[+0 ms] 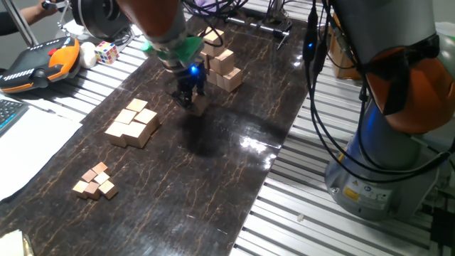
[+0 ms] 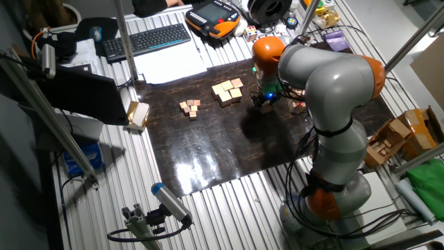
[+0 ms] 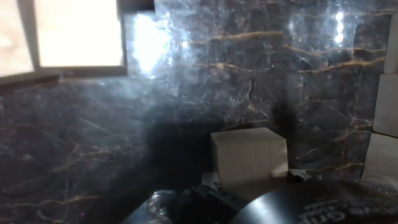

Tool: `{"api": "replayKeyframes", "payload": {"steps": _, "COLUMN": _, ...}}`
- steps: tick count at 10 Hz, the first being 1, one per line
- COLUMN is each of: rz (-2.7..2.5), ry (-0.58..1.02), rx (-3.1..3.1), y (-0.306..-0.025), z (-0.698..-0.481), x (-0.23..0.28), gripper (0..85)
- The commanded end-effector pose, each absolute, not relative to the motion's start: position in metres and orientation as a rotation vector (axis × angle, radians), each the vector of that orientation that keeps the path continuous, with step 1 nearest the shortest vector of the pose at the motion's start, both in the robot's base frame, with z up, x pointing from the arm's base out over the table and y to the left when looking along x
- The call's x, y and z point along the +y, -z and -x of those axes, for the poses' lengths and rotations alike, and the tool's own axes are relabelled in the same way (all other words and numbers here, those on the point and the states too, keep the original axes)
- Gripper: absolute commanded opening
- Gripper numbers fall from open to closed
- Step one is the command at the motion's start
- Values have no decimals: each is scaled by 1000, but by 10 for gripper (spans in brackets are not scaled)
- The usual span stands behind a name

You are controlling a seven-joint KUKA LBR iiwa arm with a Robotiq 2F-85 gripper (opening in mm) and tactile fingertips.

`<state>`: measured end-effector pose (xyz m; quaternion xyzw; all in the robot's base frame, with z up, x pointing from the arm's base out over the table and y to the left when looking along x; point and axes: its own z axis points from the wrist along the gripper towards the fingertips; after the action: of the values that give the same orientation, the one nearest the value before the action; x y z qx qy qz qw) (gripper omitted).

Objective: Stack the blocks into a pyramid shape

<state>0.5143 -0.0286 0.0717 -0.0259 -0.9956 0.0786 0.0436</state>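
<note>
**Fingers pinching one cube above the dark mat**

I have the gripper [image 1: 190, 99] low over the middle of the dark marble-patterned mat [image 1: 213, 178], with a blue light glowing on the hand just above it. In the hand view a single light-tan wooden cube [image 3: 249, 154] sits right at the tip of the fingers, and in the one fixed view the same cube [image 1: 200, 105] shows at the gripper's lower end, so I read the fingers as pinching that cube. I cannot tell whether the cube touches the mat or hangs just above it; its shadow lies on the mat close beside it.

The mid-sized blocks [image 1: 134, 122] lie to the left of the gripper in that view, bunched into a low stepped pile with their sides touching. They are apart from the held cube. In the other fixed view this group [image 2: 227, 91] sits near the far edge of the mat, just beside the arm's hand.

Behind the gripper stands a taller stack of bigger cubes [image 1: 220, 65], light wood as well. At the near left corner of the mat is a cluster of tiny pinkish-tan cubes [image 1: 94, 180], well apart from everything else.

The mat lies on the ribbed metal counter [image 1: 298, 213]. Off the mat, at the far left, I see a Rubik's cube [image 1: 106, 51] and an orange-and-black teach pendant [image 1: 39, 64].
</note>
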Motion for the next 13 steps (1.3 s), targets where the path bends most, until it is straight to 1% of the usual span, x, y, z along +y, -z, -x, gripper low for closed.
{"api": "replayKeyframes", "payload": {"steps": 1, "rz": 80, "ry": -240, "rx": -3044, "y": -69, "z": -513, "x": -30, "gripper": 7}}
{"api": "replayKeyframes", "payload": {"steps": 5, "rz": 90, "ry": -240, "rx": -3039, "y": -60, "z": -512, "x": -34, "gripper": 10}}
{"api": "replayKeyframes", "payload": {"steps": 6, "rz": 88, "ry": -240, "rx": -3039, "y": -58, "z": -513, "x": -34, "gripper": 23}}
{"api": "replayKeyframes", "payload": {"steps": 7, "rz": 86, "ry": -237, "rx": -3035, "y": -57, "z": -513, "x": -34, "gripper": 57}}
{"api": "replayKeyframes", "payload": {"steps": 9, "rz": 96, "ry": -249, "rx": -3036, "y": -58, "z": -513, "x": -34, "gripper": 197}}
{"api": "replayKeyframes", "payload": {"steps": 11, "rz": 123, "ry": -270, "rx": -3047, "y": -58, "z": -513, "x": -34, "gripper": 433}}
{"api": "replayKeyframes", "payload": {"steps": 12, "rz": 131, "ry": -275, "rx": -3049, "y": -57, "z": -513, "x": -34, "gripper": 593}}
{"api": "replayKeyframes", "payload": {"steps": 13, "rz": 158, "ry": -276, "rx": -3024, "y": -58, "z": -513, "x": -34, "gripper": 680}}
